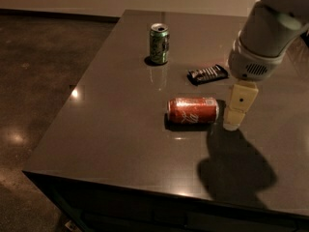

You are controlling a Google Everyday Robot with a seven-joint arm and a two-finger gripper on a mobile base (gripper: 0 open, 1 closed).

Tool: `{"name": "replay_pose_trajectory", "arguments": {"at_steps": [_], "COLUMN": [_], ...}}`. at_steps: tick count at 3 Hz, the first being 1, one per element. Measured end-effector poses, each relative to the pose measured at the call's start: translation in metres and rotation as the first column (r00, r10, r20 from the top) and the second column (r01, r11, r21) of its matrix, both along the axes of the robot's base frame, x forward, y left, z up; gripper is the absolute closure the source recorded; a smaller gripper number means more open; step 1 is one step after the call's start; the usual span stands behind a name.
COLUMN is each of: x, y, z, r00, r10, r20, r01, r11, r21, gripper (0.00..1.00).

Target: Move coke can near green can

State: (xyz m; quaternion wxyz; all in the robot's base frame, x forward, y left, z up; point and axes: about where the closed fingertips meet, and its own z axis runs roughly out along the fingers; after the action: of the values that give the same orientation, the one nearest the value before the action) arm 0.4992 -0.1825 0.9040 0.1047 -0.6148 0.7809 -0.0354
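The coke can [192, 110], red with white script, lies on its side near the middle of the dark table [120, 129]. The green can [159, 43] stands upright at the far side of the table, well apart from the coke can. My gripper [235, 114] hangs from the white arm just right of the coke can's silver end, close to it and low over the table.
A flat black snack wrapper [208, 74] lies between the two cans, a little to the right. The table's left edge drops to a brown polished floor [34, 81]. The arm's shadow falls on the table's front right.
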Motion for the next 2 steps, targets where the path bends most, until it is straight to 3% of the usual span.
{"name": "replay_pose_trajectory", "arguments": {"at_steps": [2], "x": [-0.005], "y": [0.016], "z": [-0.038], "r00": [0.9966], "r10": [0.076], "r20": [-0.034], "r01": [-0.075], "r11": [0.997], "r21": [0.002], "gripper": [0.0]}}
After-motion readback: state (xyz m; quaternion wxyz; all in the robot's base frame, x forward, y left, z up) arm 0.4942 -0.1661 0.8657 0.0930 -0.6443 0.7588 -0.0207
